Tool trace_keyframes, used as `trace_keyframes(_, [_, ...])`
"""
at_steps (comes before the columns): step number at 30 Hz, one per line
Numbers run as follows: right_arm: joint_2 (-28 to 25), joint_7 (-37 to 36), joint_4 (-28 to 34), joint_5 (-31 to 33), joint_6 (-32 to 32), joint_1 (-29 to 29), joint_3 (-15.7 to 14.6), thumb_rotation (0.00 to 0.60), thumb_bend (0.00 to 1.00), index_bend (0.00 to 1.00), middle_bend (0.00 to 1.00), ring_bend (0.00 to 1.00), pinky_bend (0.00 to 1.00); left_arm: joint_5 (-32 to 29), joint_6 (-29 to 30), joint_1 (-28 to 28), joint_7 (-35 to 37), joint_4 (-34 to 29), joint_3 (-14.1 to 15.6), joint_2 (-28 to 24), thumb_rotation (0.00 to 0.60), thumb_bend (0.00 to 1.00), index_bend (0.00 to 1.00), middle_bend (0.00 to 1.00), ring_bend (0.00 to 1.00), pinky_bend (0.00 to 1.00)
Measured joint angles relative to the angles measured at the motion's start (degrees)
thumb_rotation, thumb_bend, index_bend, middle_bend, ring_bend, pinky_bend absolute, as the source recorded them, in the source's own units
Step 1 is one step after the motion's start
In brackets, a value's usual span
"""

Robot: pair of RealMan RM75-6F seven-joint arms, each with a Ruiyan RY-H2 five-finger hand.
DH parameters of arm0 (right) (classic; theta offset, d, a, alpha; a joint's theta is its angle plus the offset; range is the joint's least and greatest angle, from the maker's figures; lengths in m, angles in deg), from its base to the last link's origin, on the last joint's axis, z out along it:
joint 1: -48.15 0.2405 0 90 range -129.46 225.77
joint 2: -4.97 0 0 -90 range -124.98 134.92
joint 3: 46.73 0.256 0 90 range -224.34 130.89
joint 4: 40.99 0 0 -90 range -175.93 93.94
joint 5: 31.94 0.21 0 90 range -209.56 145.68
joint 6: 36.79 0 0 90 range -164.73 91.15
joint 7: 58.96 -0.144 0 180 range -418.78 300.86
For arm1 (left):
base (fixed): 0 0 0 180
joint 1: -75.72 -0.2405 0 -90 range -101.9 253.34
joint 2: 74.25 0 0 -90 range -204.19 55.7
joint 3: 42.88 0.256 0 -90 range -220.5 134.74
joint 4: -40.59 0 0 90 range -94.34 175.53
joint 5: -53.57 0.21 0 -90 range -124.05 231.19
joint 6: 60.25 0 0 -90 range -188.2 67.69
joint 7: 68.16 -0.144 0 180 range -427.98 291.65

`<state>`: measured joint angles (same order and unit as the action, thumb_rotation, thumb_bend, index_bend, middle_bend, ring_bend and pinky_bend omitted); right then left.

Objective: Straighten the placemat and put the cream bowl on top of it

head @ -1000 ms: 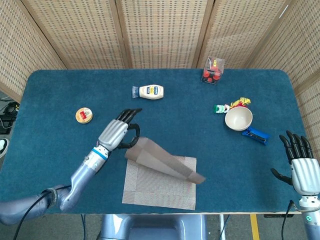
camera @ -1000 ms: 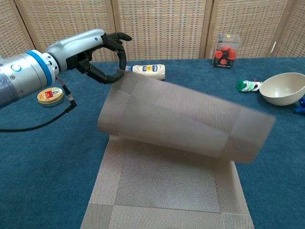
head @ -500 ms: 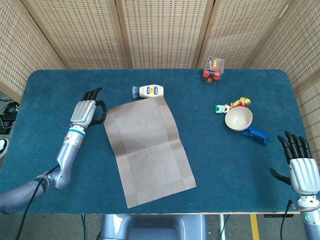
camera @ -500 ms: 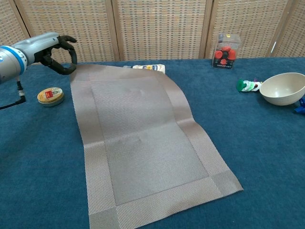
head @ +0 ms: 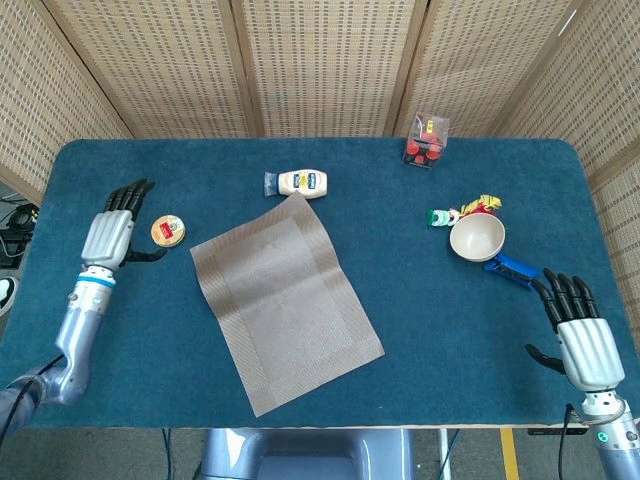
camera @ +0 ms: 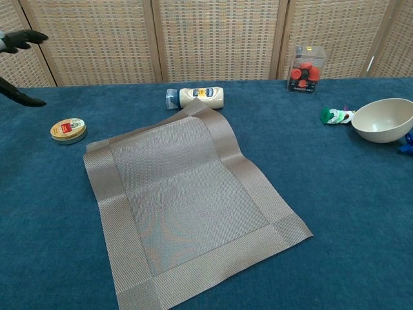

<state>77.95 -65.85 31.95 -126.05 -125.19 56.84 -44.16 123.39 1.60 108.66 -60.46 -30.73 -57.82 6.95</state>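
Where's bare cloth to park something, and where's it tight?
Free: between placemat and cream bowl; the back strip between mayo bottle and red-capped box. Crowded: around the bowl, with the blue clip and green-red toy.

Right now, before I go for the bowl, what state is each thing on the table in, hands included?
placemat: unfolded, flat, skewed to the table edge
cream bowl: upright, empty, off the mat
squeeze bottle: lying on its side, cap on
round tin: flat, lid on
clear box: upright, red pieces inside
left hand: holds nothing, fingers apart
right hand: holds nothing, fingers apart
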Motion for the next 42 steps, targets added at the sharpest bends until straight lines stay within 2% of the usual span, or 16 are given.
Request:
trace_keyframes(8, [0.05,-4.67,-3.41,-7.16,5.86,6.4,-3.02,0.6,0.0,0.18,0.0,0.0,0.0,1.45,8.1,-8.92,-4.29,-17.62,3.75,-12.09,0.6,0.0,0.0,0.0,0.0,0.0])
trace_keyframes(11, [0.34,-6.43,-4.08,-9.37,9.11,9.63,-4.12,0.6,0.0,0.21,0.0,0.0,0.0,1.59,12.59,-13.27,-8.3,-25.71,5.81,-16.78,0.6,0.0,0.0,0.0,0.0,0.0])
trace_keyframes(16, [1.31,-9.77,-3.82,-11.86,13.17,14.52,-4.89,0.6,0.0,0.23,0.0,0.0,0.0,1.82,17.47,-18.6,-13.87,-34.5,9.65,-21.78,0.6,0.0,0.0,0.0,0.0,0.0])
trace_keyframes(20, [2.89,-8.71,-3.3,-12.78,17.02,18.48,-4.66,0.6,0.0,0.24,0.0,0.0,0.0,1.99,17.62,-19.67,-18.5,-37.27,11.35,-23.76,0.6,0.0,0.0,0.0,0.0,0.0])
trace_keyframes(25, [5.16,-6.0,-2.86,-12.78,21.47,21.46,-4.2,0.6,0.0,0.24,0.0,0.0,0.0,3.17,18.14,-20.2,-22.75,-38.24,12.33,-23.39,0.6,0.0,0.0,0.0,0.0,0.0])
trace_keyframes(32, [8.53,-2.35,-1.35,-12.82,27.49,25.41,-5.15,0.6,0.0,0.24,0.0,0.0,0.0,4.08,17.85,-20.3,-23.62,-38.06,12.57,-22.24,0.6,0.0,0.0,0.0,0.0,0.0])
trace_keyframes(42, [13.8,2.47,-1.01,-9.91,31.49,27.26,-5.18,0.6,0.0,0.24,0.0,0.0,0.0,4.41,17.23,-20.53,-21.54,-37.84,12.21,-22.83,0.6,0.0,0.0,0.0,0.0,0.0])
